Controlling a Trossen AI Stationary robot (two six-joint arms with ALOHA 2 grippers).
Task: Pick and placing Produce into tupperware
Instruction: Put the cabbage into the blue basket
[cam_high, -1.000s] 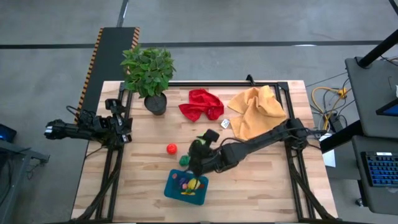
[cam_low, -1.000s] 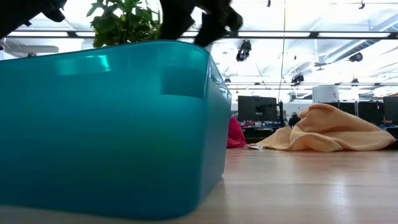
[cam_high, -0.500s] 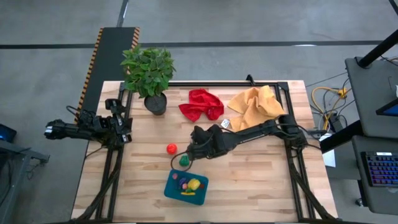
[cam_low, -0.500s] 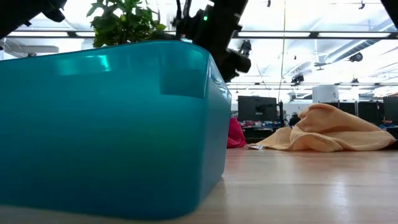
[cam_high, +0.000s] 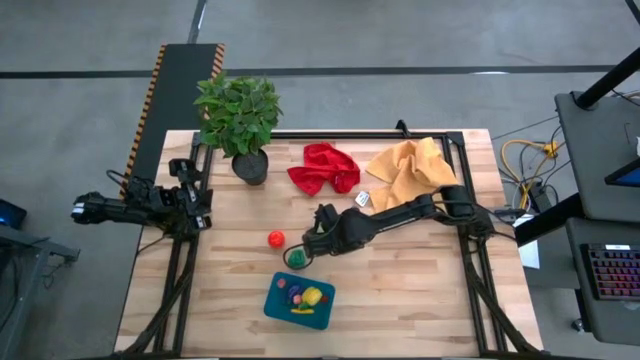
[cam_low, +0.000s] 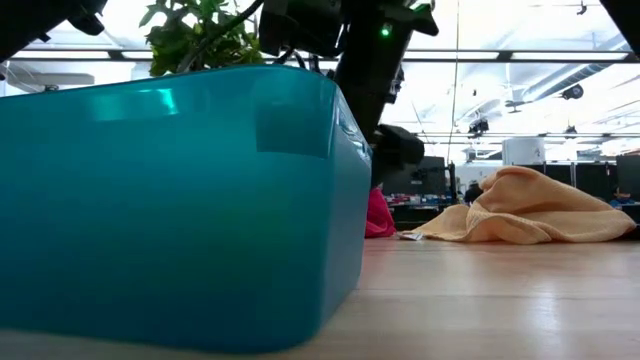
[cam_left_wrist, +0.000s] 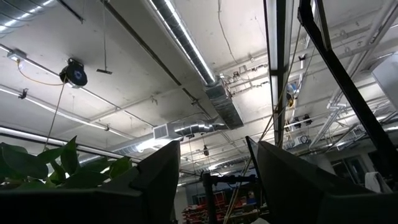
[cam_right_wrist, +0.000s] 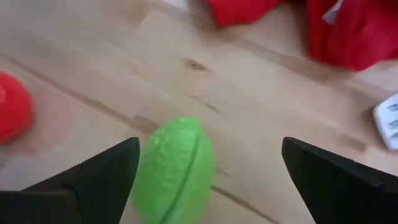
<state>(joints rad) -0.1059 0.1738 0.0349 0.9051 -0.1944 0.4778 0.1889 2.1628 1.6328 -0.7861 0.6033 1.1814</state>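
- High view: right gripper (cam_high: 298, 250) stretched low over the middle of the tabletop (cam_high: 420, 290), fingers spread wide around a green toy (cam_high: 296, 259), not closed on it; red toy (cam_high: 275, 239) just beside, nearer the left arm; teal container (cam_high: 299, 302) near the front edge, just in front of the green toy, with purple, yellow and pink pieces inside; left gripper (cam_high: 88, 211) parked high above the tabletop's left edge; potted plant (cam_high: 239, 113), red cloth (cam_high: 323, 167) and yellow cloth (cam_high: 411, 174) along the back
- Low view: teal container (cam_low: 170, 210) filling the left side, dark right arm coming down behind it; yellow cloth (cam_low: 525, 220) farther back
- Left wrist view: only ceiling and plant leaves (cam_left_wrist: 37, 168) beyond the parted fingers (cam_left_wrist: 155, 180)
- Right wrist view: green toy (cam_right_wrist: 174, 171) on bare wood between the spread fingers (cam_right_wrist: 102, 180), red toy (cam_right_wrist: 12, 115) close by, red cloth (cam_right_wrist: 348, 31) beyond
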